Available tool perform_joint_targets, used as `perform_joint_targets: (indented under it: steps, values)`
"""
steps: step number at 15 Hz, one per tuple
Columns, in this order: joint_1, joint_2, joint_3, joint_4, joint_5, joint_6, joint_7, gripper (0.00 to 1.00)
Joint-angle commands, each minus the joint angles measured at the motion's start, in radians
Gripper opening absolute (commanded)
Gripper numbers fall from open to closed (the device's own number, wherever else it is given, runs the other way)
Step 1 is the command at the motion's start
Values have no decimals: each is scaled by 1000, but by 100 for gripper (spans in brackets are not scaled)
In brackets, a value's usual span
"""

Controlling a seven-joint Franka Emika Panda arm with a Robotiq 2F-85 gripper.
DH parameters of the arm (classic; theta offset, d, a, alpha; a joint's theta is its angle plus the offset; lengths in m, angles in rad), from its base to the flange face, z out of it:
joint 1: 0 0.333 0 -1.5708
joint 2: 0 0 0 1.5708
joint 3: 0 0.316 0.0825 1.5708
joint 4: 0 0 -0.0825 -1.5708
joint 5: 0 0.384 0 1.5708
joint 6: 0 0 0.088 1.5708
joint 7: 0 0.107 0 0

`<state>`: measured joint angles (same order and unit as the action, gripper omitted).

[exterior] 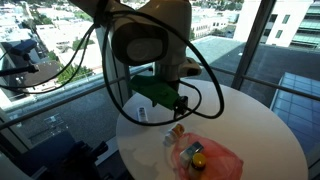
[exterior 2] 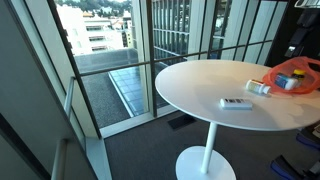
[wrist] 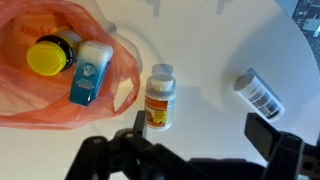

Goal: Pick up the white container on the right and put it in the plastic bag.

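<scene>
In the wrist view a white container with a barcode label (wrist: 258, 92) lies on its side on the white table at the right. A white bottle with an orange label (wrist: 160, 97) lies in the middle. The orange plastic bag (wrist: 30, 105) is at the left and holds a yellow-lidded jar (wrist: 49, 55) and a blue-and-white box (wrist: 88, 70). My gripper (wrist: 198, 135) is open and empty above the table, between the bottle and the white container. The container (exterior 2: 236, 103), the bottle (exterior 2: 258, 88) and the bag (exterior 2: 293, 75) also show in an exterior view.
The round white table (exterior 2: 200, 85) stands on a single pedestal beside tall glass windows with dark frames (exterior 2: 145, 50). In an exterior view my arm (exterior: 150, 40) hangs over the table (exterior: 260, 120), beside the bag (exterior: 215, 160).
</scene>
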<state>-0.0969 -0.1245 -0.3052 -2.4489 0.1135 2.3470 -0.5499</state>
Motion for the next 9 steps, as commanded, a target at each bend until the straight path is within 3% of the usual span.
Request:
perform_joint_targets:
  steps: [1,9]
  values:
    - [-21,85,32,55,3,38,6,100]
    - [-77,281,77,186,39,81,-6,100]
